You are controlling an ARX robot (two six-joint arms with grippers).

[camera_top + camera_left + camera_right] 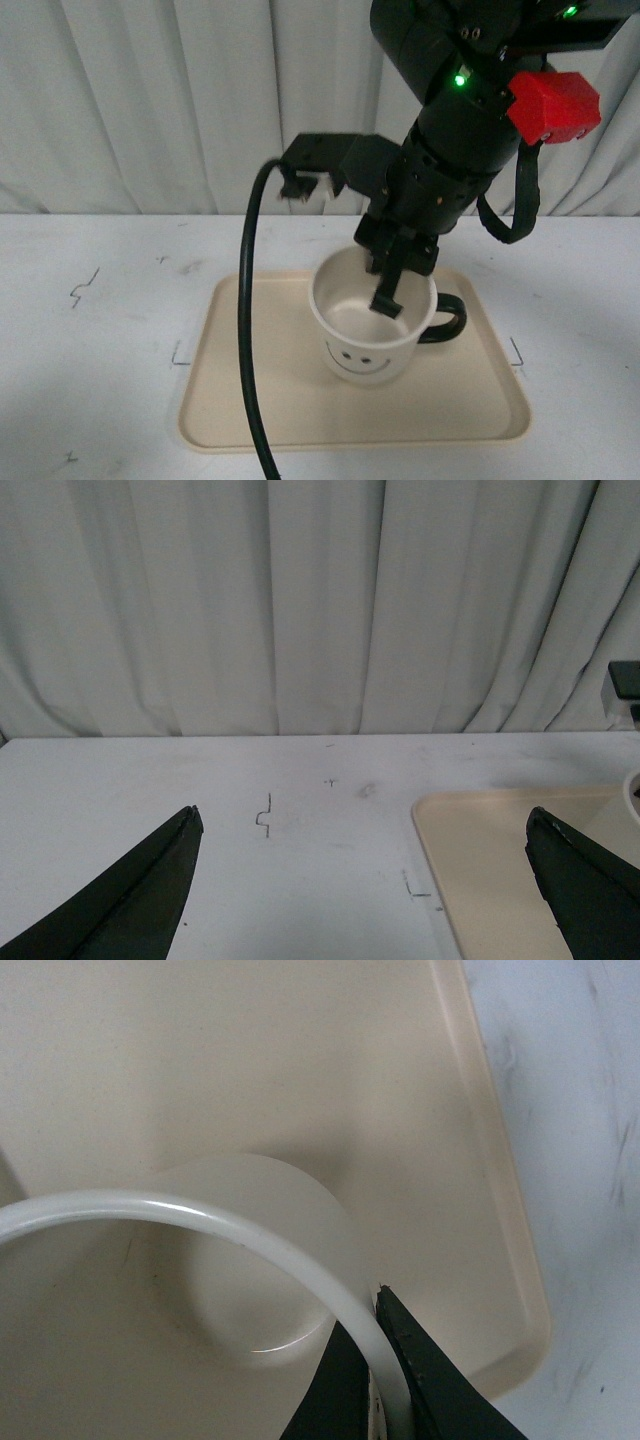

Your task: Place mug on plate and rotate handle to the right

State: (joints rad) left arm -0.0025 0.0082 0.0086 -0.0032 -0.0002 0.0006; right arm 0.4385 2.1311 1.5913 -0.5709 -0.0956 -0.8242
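My left pincer [362, 818] hangs well above the white worktop [300, 780] with its two dark fingers [130, 900] spread wide and nothing between them. Its camera sees small pen marks [265, 815] on the bare surface, a pale pleated curtain [300, 600] behind, and the far left corner of the plate [480, 860] off towards my right. This pincer does not show in the front view. In that view, from the left, there is open worktop [90, 330] with a few scribbles, then a black cable [245, 340] looping down in front of the plate's left part. The beige plate [200, 400] lies flat on the worktop. The cream-white mug [365, 335] is held tilted over it, a little right of the plate's middle and well inside the raised edge. The smiley face [352, 358] is turned towards my body camera. My right pincer [390, 290] reaches down from above and is closed narrow on the mug's far wall, one finger inside the cup and the other outside. The right wrist view confirms this: the white lip runs between the two black fingers [435, 1385], with the plate [500, 1190] below. The glossy black handle [450, 320] sticks out to the right of the mug. Above it a red block [555, 105] sits on my right arm.
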